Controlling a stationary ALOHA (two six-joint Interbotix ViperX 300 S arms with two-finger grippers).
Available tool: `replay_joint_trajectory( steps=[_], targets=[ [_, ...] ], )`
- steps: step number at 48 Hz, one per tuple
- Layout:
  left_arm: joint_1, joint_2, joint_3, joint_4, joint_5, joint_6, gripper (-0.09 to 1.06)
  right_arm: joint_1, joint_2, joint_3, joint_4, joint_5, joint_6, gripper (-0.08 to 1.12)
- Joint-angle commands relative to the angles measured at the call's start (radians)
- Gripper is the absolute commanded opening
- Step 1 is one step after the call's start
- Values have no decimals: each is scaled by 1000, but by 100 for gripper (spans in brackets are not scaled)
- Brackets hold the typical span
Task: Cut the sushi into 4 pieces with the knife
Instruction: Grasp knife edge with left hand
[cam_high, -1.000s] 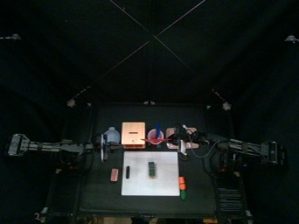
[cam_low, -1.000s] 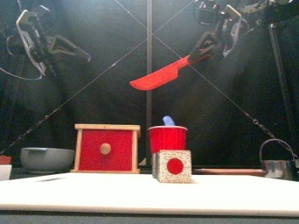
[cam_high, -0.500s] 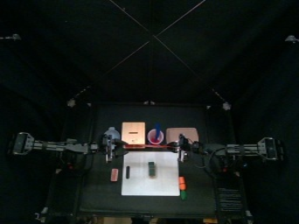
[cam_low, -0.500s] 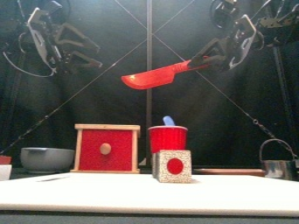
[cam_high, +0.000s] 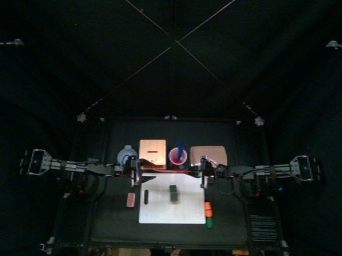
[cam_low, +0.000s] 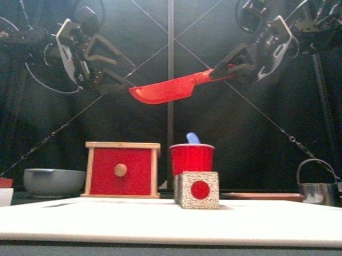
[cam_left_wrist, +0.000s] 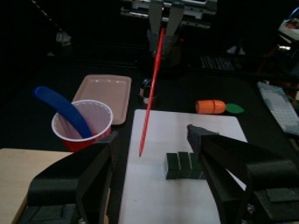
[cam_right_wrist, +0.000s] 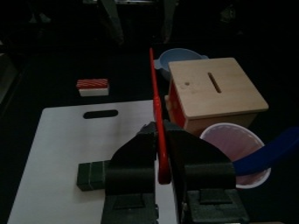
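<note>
- Hanging high over the table, the right gripper (cam_low: 245, 62) had its jaws closed on the handle of the red knife (cam_low: 167, 88) — the blade slanted down toward the left arm.
- The left gripper (cam_low: 114, 75) hung at much the same height, with its jaws spread wide and holding nothing. It was close by the blade's tip; whether it touched, I could not tell.
- The sushi roll (cam_high: 175, 190) — dark green, its blocks together — lay flat on the white cutting board (cam_high: 163, 203), well below the knife.
- Behind the board stood the wooden box (cam_low: 122, 170) with its red drawer front, the red cup (cam_low: 191, 160) holding the blue knife (cam_low: 193, 138), and the pink tray (cam_high: 206, 155).
- A blue-grey bowl (cam_low: 51, 181) sat to the left of the box.
- An orange toy carrot (cam_left_wrist: 211, 107) lay just beside the board's right edge.
</note>
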Motion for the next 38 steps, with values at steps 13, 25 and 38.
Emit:
replay_joint_trajectory(
  steps=[13,25,38],
  targets=[
    [26,80,-60,3,-12,3,75,12,-9,-23,5,-11,2,20],
    [32,84,-63,5,-14,5,59,12,-8,-20,6,-9,2,20],
    [32,86,-64,26,-34,6,40,8,12,-21,18,-9,5,19]
  ],
)
